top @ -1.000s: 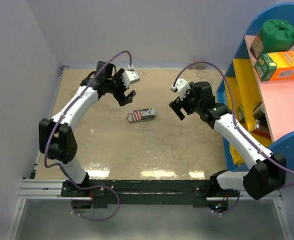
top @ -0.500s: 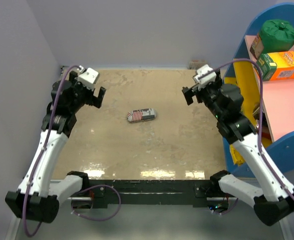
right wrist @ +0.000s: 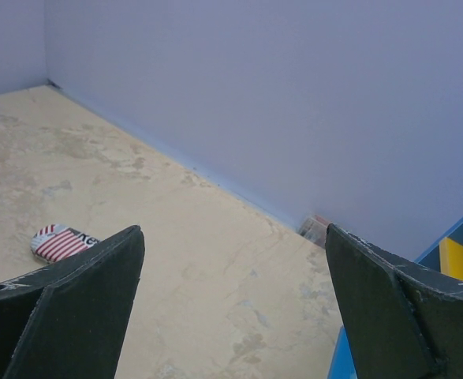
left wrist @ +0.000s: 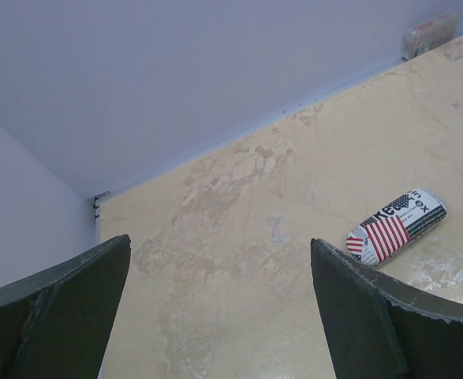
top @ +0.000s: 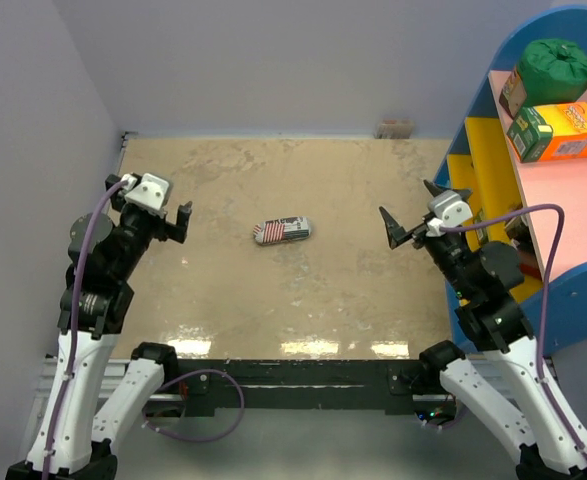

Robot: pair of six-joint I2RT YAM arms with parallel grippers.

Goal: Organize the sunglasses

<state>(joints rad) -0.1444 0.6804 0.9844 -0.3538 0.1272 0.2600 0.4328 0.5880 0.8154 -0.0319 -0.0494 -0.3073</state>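
Beige marbled table (top: pixel 273 300), the left gripper (left wrist: pixel 219 239) and right gripper (right wrist: pixel 233 228) raised at its sides, both spread wide and empty; a flag-print case (top: pixel 282 230) lies closed near the middle. We see no sunglasses, though they may sit inside the case. We judge them light, thin and fragile, best pinched at the bridge, never the lenses.

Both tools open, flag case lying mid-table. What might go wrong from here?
1. No sunglasses show in any view; whether they are inside the flag case cannot be told.
2. The right tool hangs near the blue shelf; an outward swing could clip it.
3. The case lies loose and rounded; a nudge might roll it.
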